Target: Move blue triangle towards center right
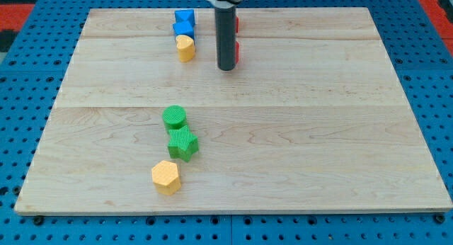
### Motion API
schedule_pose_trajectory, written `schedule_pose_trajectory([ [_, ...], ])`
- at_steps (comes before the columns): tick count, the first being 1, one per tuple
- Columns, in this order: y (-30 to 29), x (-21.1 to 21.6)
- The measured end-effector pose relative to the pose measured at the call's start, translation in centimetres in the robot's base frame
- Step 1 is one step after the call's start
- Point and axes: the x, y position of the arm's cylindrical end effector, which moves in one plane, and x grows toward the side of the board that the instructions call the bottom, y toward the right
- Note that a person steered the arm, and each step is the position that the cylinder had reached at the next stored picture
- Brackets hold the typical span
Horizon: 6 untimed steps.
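Desk (318, 132): pale wooden board lying on a blue pegboard (21, 75).

My tip (226, 69): lower end of the dark rod, planted on the desk near its top edge, a little toward the view's left of the midline. Claw state: cannot tell, only the plain rod showing.

Toward the view's left of my tip, and slightly higher in the view: two blue blocks touching each other, upper blue block (185, 17) and lower blue block (182, 29). The upper of the pair is the triangle. Both apart from my tip.

Just below the lower blue block and touching it: yellow block (185, 49), rounded, also to the view's left of my tip, not touching it.

Immediately to the view's right of the rod: slivers of two red blocks, one up at (236, 23) and one just beside my tip at (237, 53); shapes mostly hidden behind the rod.

Well below my tip, toward the view's bottom left: green cylinder (174, 117), then green star (182, 144) touching it, then yellow hexagon (166, 177) lowest.
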Motion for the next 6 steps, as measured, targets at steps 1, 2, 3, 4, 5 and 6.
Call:
schedule_pose_trajectory([
  [1,0.1,-3.2],
  [2,1.3,-5.1],
  [3,2.3,-6.1],
  [4,-2.0,-2.2],
  [5,-4.6,-6.1],
  [6,-5.0,-10.3],
])
